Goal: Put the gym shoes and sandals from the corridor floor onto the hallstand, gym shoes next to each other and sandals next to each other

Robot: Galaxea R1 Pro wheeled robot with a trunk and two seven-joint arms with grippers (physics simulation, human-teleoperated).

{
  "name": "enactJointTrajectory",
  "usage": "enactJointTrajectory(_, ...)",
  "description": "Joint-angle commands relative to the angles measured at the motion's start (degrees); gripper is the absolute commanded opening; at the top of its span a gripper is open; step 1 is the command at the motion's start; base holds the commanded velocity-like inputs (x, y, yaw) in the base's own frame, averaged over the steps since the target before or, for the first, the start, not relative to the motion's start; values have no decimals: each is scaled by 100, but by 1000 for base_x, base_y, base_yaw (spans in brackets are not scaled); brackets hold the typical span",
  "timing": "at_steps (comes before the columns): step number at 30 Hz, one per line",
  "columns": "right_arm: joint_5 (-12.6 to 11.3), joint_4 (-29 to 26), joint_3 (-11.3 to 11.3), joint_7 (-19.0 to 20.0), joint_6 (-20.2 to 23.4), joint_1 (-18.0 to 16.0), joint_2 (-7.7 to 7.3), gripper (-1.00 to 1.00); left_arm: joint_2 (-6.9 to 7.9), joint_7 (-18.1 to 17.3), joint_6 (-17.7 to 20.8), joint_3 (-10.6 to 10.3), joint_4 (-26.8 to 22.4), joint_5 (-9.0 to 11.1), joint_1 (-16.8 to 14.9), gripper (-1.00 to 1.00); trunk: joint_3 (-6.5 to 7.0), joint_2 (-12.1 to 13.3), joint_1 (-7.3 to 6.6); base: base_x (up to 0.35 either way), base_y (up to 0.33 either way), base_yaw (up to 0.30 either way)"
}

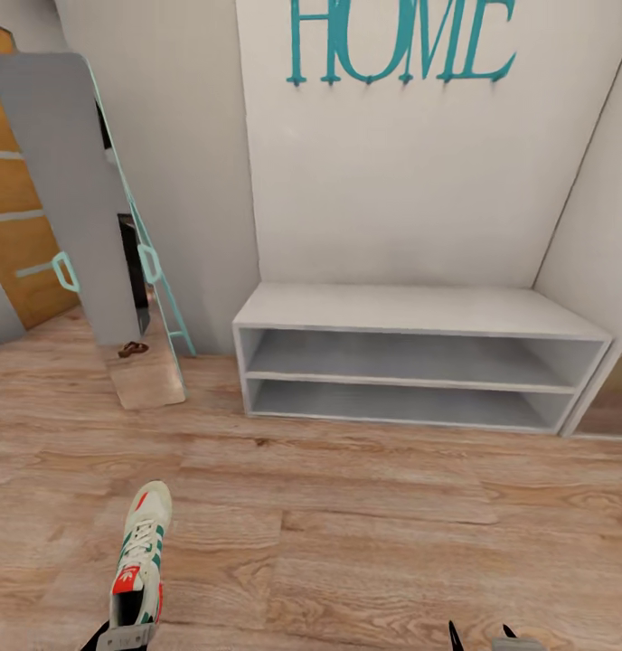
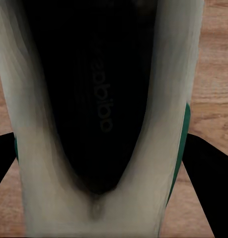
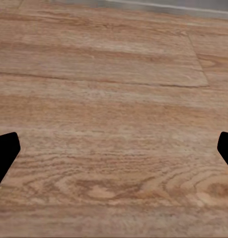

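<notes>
One gym shoe (image 1: 141,551), cream-white with green stripes and a red-orange tongue patch, hangs toe-forward over the corridor floor (image 1: 365,542) at the lower left of the head view. My left gripper (image 1: 124,636) is shut on its heel. In the left wrist view the shoe's dark inside (image 2: 101,99) sits between the two black fingers (image 2: 209,171). My right gripper (image 1: 481,636) is open and holds nothing, its fingertips (image 3: 5,151) wide apart above bare planks. The light-grey hallstand (image 1: 419,310) stands ahead with its bench top and two shelves bare. A small brown sandal shape (image 1: 133,348) shows at the mirror's foot.
A tall mirror (image 1: 67,199) with a teal frame leans against the wall left of the hallstand. Teal "HOME" letters (image 1: 401,41) hang on the wall above the bench. A wall closes off the hallstand's right side.
</notes>
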Motion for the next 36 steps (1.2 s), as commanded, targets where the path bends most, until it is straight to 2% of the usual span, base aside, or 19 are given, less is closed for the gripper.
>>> enactJointTrajectory(1,18,2,-15,2,-15,-1,2,100,-4,-47,-15,32,7,8,-5,-100,11,40,-24,0,0,272)
enactJointTrajectory(26,26,2,-14,11,-9,-1,2,100,-4,-47,-16,31,9,9,-5,-100,324,1042,-573,0,0,236)
enactJointTrajectory(36,22,1,-11,11,-9,-1,43,100,-9,-47,-13,23,7,9,-5,-100,256,1042,-573,0,0,211)
